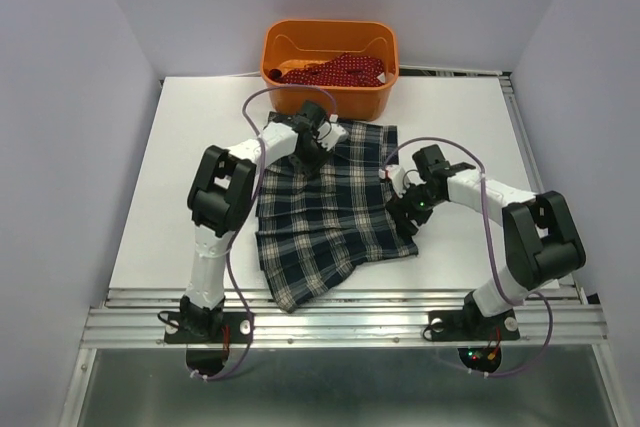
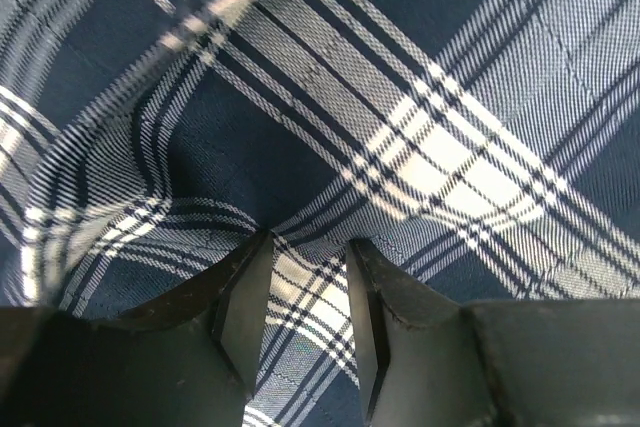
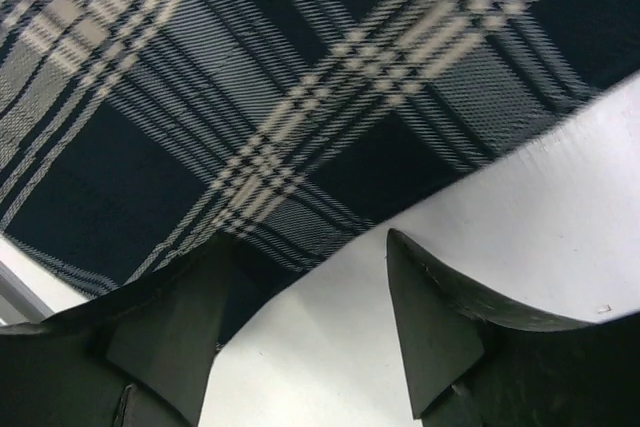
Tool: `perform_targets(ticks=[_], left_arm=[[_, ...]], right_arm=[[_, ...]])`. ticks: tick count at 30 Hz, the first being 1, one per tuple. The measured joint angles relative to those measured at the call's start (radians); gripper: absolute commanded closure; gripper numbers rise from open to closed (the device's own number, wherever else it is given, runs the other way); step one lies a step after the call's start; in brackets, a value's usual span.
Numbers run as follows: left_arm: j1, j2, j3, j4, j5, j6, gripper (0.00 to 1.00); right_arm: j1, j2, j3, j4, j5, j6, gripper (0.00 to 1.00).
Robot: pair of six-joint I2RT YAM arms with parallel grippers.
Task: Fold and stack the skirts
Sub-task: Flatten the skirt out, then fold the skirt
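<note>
Tartan shows in both wrist views: the pleated navy-and-green tartan cloth skirt point(image 1: 330, 222) lies spread on the white table point(image 1: 190, 127). The left gripper point(image 2: 310, 247), at the skirt's far end, has its fingers part open over the puckered cloth. The right gripper point(image 3: 308, 242) is spread, straddling the skirt's right edge, with one finger over cloth and the other over bare table. Just beyond, the orange plastic tub point(image 1: 350, 99) holds the red dotted cloth skirt point(image 1: 335, 71).

Orange plastic tub point(image 1: 360, 99), one, standing at the far edge of a white table point(image 1: 180, 197); ribbed metal rail point(image 1: 340, 319) along the near edge; pale walls point(image 1: 60, 97) around.
</note>
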Motion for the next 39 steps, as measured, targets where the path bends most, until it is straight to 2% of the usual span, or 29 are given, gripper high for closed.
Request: perform_targets(ticks=[6, 8, 11, 15, 16, 17, 19, 21, 23, 24, 27, 31, 35, 39], left_arm=[[-0.002, 0.201, 0.319, -0.024, 0.014, -0.004, 0.55], [-0.002, 0.227, 0.362, -0.018, 0.023, -0.007, 0.53], [-0.002, 0.21, 0.346, -0.013, 0.036, -0.008, 0.46], [-0.002, 0.074, 0.209, -0.01, 0.049, -0.005, 0.42], [-0.002, -0.007, 0.153, -0.008, 0.054, 0.0, 0.4], [-0.002, -0.114, 0.087, -0.018, 0.063, 0.015, 0.31], [-0.002, -0.254, 0.023, -0.031, 0.076, 0.044, 0.3], [-0.002, -0.506, -0.079, -0.031, 0.097, 0.09, 0.28], [-0.005, -0.686, -0.156, -0.023, 0.121, 0.123, 0.11], [-0.012, -0.797, -0.217, -0.034, 0.133, 0.148, 0.1], [-0.056, -0.968, -0.365, -0.089, 0.151, 0.185, 0.1], [-0.161, -1.046, -0.567, -0.17, 0.175, 0.201, 0.09], [-0.208, -0.99, -0.653, -0.229, 0.154, 0.201, 0.1], [-0.339, -0.975, -0.706, -0.204, 0.075, 0.206, 0.1]], right_arm=[[0.007, -0.024, -0.027, 0.03, 0.004, 0.024, 0.28], [0.01, -0.03, -0.024, 0.026, 0.02, 0.039, 0.25], [0.011, -0.071, -0.01, -0.012, 0.035, 0.048, 0.22], [0.011, -0.192, 0.054, -0.075, 0.027, 0.045, 0.18], [0.012, -0.228, 0.081, -0.092, 0.021, 0.039, 0.18], [0.013, -0.254, 0.101, -0.105, 0.013, 0.034, 0.16], [0.023, -0.312, 0.129, -0.124, -0.001, 0.023, 0.15], [0.046, -0.354, 0.129, -0.144, -0.006, 0.01, 0.14], [0.093, -0.389, 0.109, -0.157, 0.008, 0.0, 0.14], [0.127, -0.404, 0.085, -0.155, 0.016, -0.006, 0.14], [0.209, -0.423, 0.0, -0.163, 0.03, -0.035, 0.15], [0.259, -0.421, -0.075, -0.154, 0.09, -0.066, 0.16], [0.322, -0.421, -0.139, -0.119, 0.154, -0.098, 0.16], [0.352, -0.421, -0.188, -0.076, 0.208, -0.125, 0.16]])
